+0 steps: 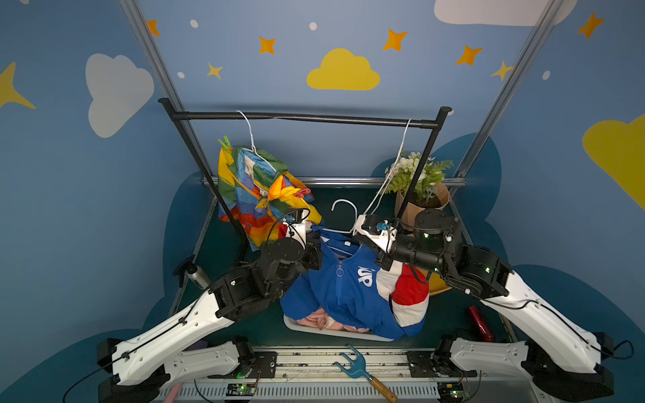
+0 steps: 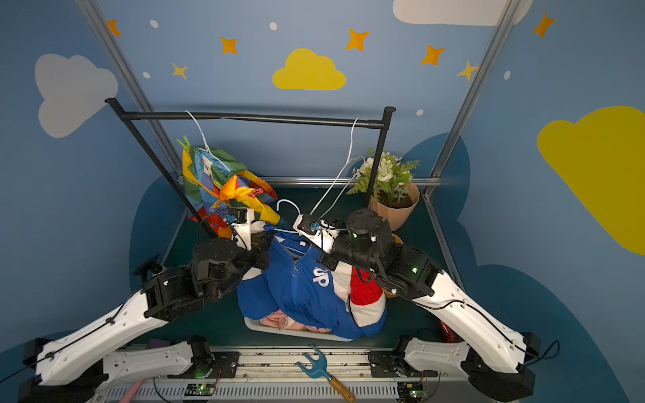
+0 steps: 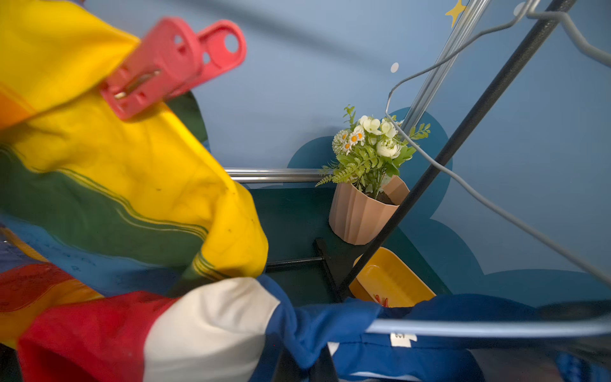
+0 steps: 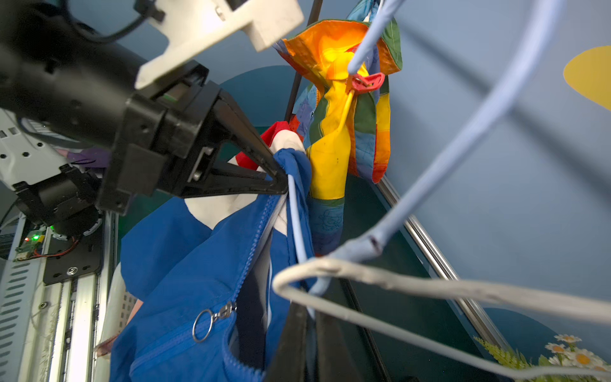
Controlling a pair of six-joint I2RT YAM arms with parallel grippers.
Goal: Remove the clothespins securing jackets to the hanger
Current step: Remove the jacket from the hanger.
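My left gripper is pinched shut on the blue jacket at its shoulder. My right gripper is closed too, apparently on the hanger. Next up is the pink clothespin, at three o'clock on the rainbow jacket, and that calls for opened jaws.

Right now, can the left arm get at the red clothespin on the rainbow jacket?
Probably, but not yet. The red clothespin sticks out uncovered on the rainbow jacket, close to the left arm, but its jaws are shut on the blue jacket and must let go first.
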